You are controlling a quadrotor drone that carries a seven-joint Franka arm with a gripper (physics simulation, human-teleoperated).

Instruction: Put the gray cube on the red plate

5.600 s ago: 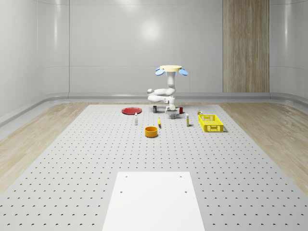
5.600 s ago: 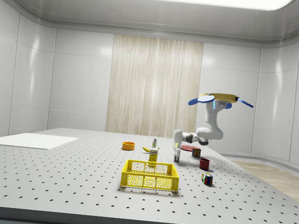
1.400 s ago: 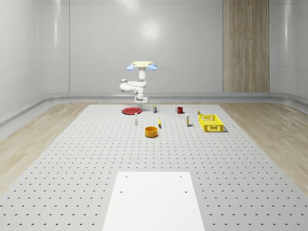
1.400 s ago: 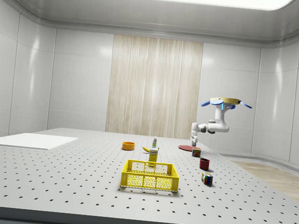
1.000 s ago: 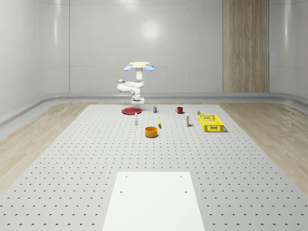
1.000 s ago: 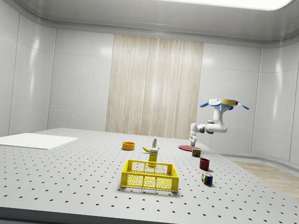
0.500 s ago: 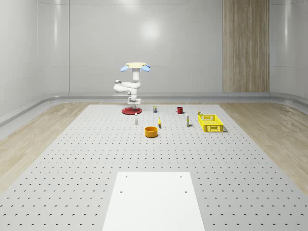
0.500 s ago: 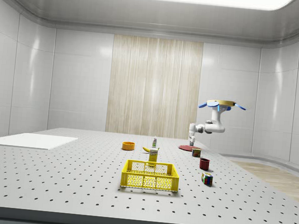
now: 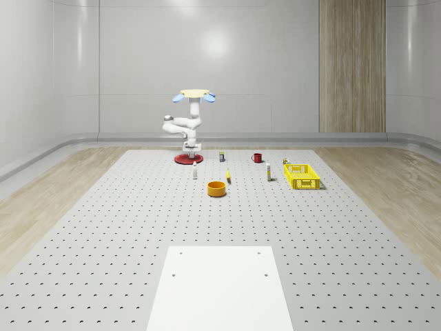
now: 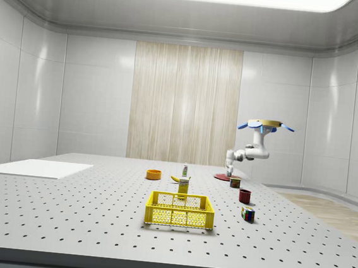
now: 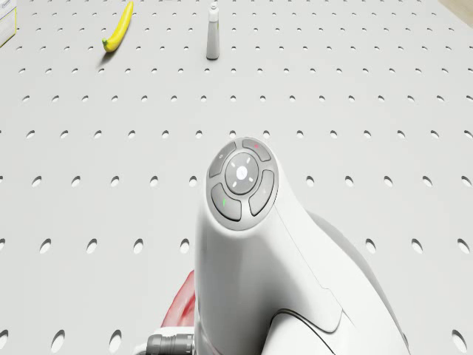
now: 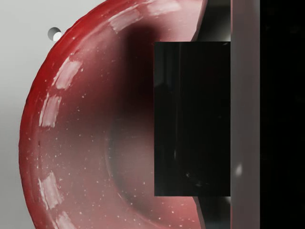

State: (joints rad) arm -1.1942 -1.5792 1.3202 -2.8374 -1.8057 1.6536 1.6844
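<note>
One dark gray cube (image 12: 192, 119) sits pinched between the gripper's (image 9: 191, 147) jaws, right of centre in the wrist view, just above the glossy red round plate (image 12: 81, 143), apparently poised for release; the drone (image 9: 195, 95) hovers overhead.

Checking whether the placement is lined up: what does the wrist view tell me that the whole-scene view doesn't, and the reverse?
The wrist view adds: the gray cube, dark in shadow, held against a finger, directly over the hollow of the red plate.

The whole-scene view adds: the drone hovering above the plate at the far end of the table, with the orange bowl, yellow crate and red mug standing apart from it.

Both share: the red plate, close beneath the gripper.
</note>
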